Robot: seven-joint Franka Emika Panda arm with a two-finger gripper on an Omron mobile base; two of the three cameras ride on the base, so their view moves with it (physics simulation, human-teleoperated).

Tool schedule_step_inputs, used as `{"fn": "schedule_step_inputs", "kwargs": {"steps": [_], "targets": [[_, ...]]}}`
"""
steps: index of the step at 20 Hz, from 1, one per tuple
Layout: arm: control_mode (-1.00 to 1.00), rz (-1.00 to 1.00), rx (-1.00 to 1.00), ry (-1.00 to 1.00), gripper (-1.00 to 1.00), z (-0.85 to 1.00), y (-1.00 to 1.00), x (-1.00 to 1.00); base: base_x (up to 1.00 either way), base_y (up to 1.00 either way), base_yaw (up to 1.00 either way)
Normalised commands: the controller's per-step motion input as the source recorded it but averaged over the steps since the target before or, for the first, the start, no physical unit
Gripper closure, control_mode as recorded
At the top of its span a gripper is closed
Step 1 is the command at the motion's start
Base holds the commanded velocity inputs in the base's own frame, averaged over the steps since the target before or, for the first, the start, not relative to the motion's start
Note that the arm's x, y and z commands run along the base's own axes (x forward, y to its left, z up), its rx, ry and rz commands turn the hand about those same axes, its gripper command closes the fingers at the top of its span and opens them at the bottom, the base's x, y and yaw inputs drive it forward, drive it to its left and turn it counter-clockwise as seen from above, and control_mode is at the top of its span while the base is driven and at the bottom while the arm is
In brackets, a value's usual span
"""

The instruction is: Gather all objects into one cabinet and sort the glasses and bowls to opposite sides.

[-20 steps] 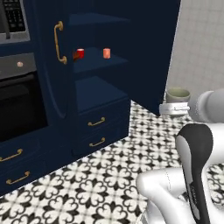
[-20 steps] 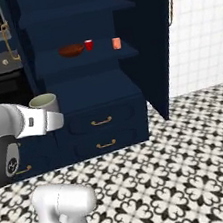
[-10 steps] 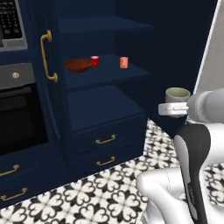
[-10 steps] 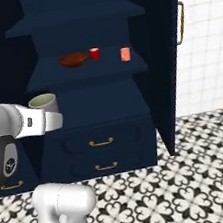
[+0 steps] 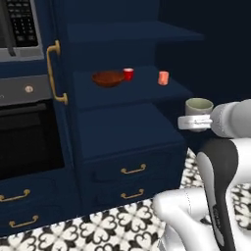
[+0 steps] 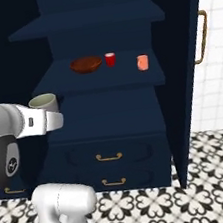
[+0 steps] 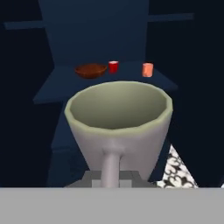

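The wooden bowl, red cup and salmon-orange cup stand upright, mouths up, on the navy cabinet's middle shelf: bowl left, red cup just beside it, orange cup apart rightward. The tool is clamped on an upright greenish-rimmed mug before the shelves.

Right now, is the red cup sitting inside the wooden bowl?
No, the red cup stands on the shelf just right of the wooden bowl, not in it.
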Motion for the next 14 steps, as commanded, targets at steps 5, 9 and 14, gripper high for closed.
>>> {"fn": "schedule_step_inputs", "kwargs": {"steps": [5,9,14], "targets": [[1.00,0.00,0.00,0.00,1.00,0.00,0.00,0.00,0.82,-0.19,0.00],[1.00,0.00,0.00,0.00,1.00,0.00,0.00,0.00,0.84,-0.28,0.03],[1.00,0.00,0.00,0.00,1.00,0.00,0.00,0.00,0.68,-0.29,0.13]]}}
